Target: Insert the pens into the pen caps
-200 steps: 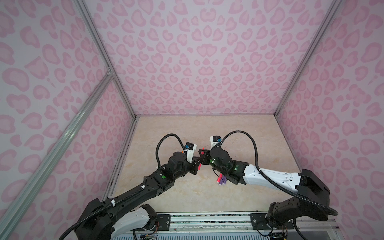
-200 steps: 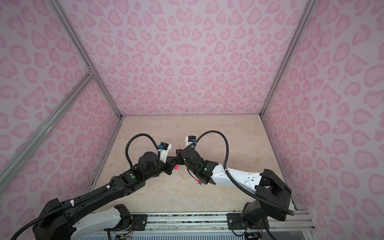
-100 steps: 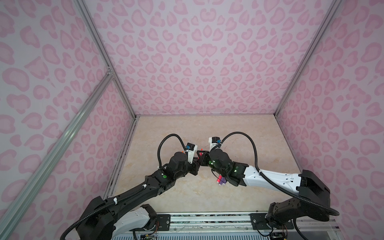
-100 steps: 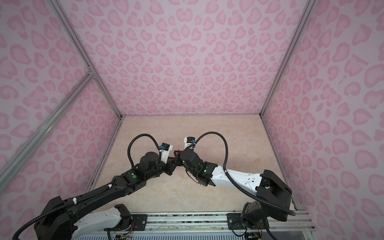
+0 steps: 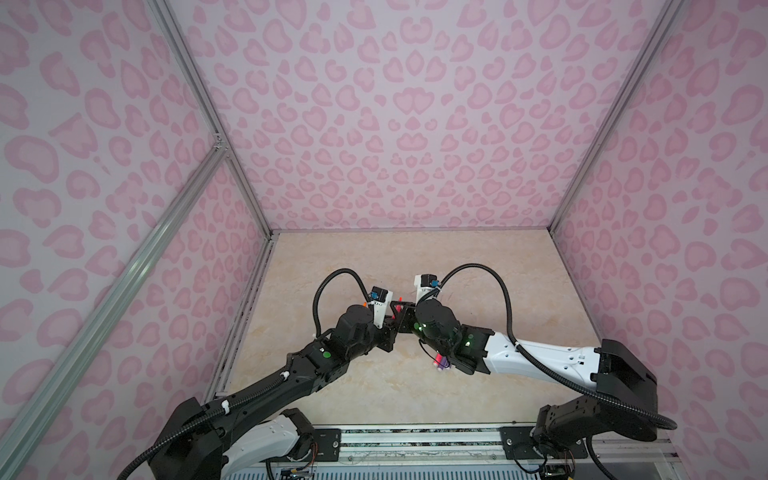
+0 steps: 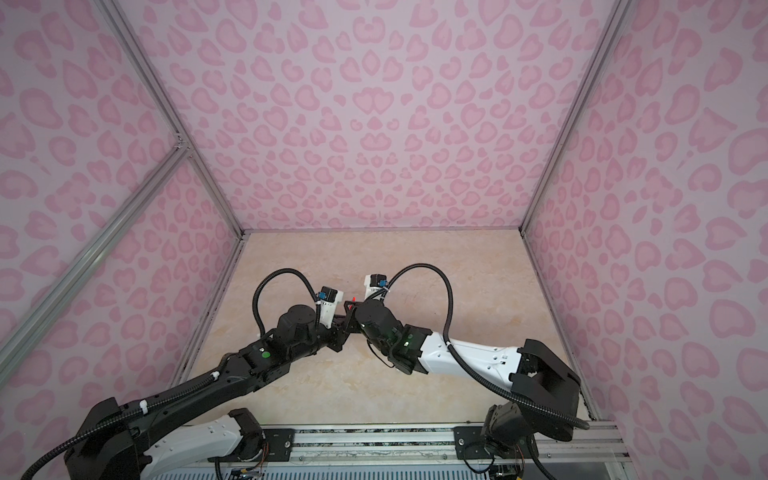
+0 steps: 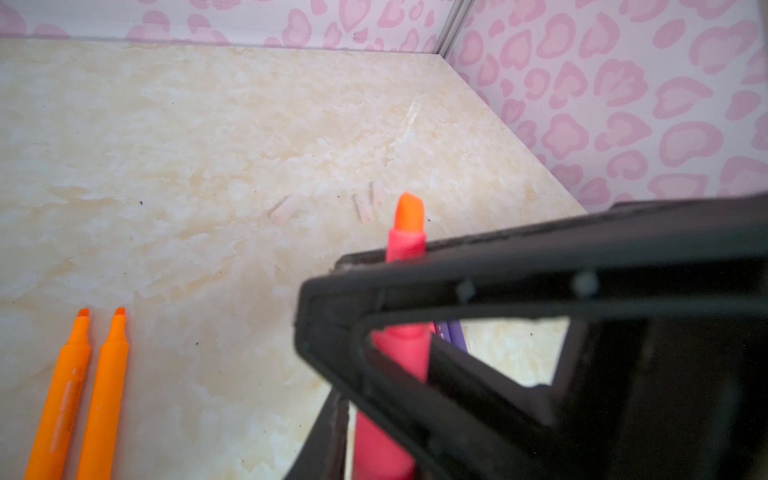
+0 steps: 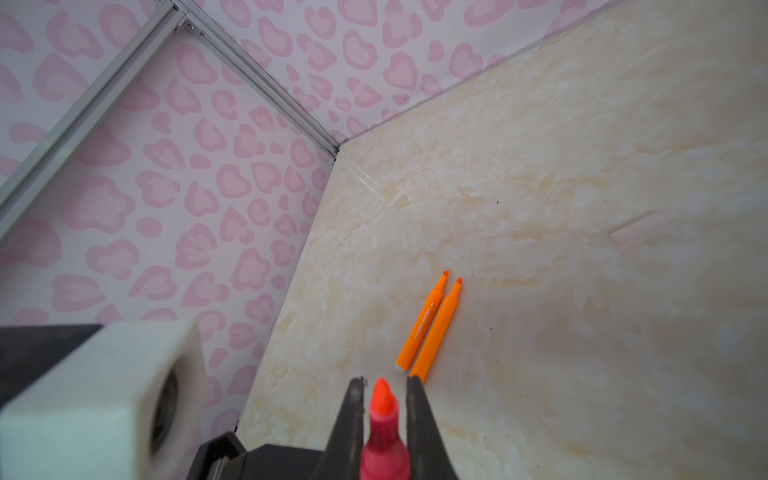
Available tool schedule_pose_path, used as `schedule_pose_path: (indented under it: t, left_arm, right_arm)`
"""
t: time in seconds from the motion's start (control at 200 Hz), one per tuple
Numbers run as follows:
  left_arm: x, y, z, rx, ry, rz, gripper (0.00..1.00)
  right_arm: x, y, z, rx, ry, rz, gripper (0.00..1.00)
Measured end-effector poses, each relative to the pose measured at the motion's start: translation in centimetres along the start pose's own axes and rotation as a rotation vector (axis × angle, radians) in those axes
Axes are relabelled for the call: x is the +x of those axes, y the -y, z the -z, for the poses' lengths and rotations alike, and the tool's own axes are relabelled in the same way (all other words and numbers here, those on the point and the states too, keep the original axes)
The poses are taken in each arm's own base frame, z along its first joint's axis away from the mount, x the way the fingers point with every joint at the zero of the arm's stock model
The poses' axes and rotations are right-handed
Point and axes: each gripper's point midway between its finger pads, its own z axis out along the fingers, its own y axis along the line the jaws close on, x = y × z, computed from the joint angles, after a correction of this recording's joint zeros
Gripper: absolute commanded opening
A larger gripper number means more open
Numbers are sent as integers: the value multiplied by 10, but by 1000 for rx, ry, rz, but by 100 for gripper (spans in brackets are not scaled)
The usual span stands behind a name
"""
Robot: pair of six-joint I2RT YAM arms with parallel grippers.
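A pink-red pen (image 8: 384, 436) with an orange-red tip sits between the fingers of my right gripper (image 8: 384, 384), which is shut on it with the tip poking out past the fingertips. In both top views the two grippers meet nose to nose above the middle of the table, left gripper (image 5: 390, 323) against right gripper (image 5: 406, 316). From the left wrist, the same pen (image 7: 405, 241) passes through the right gripper's black frame (image 7: 478, 291). A sliver of table shows between my left finger (image 7: 332, 436) and the pen; the other finger is hidden. Three pale pen caps (image 7: 286, 210) (image 7: 363, 208) (image 7: 378, 193) lie beyond.
Two orange pens (image 8: 422, 328) (image 8: 436, 336) lie side by side on the marble-look table (image 5: 415, 257), left of the grippers. Purple pens (image 5: 444, 365) and a pink one (image 5: 436, 366) lie under the right forearm. Another cap (image 8: 631, 232) shows blurred. Pink patterned walls enclose three sides.
The joined grippers and the pen have hardly moved. The left jaws have eased apart from the pen, while the right gripper stays shut on it.
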Motion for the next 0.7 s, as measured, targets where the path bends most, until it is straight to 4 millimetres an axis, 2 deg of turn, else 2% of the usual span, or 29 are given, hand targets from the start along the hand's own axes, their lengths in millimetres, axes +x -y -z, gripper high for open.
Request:
schedule_pose_path:
  t: [0.335, 0.56, 0.605, 0.655, 0.7]
  left_arm:
    - [-1, -1, 4, -3, 13, -1, 29]
    - [-1, 1, 4, 6, 10, -5, 7]
    - [-1, 1, 4, 6, 10, -4, 4]
    - [-1, 1, 4, 6, 10, -1, 3]
    - [-1, 1, 4, 6, 11, -1, 4]
  right_arm:
    - [1, 7, -4, 54, 4, 18, 0]
    - [3, 8, -5, 58, -3, 31, 0]
    - [3, 8, -5, 58, -4, 33, 10]
    - [3, 8, -5, 58, -4, 33, 29]
    - [4, 8, -5, 59, -4, 33, 42]
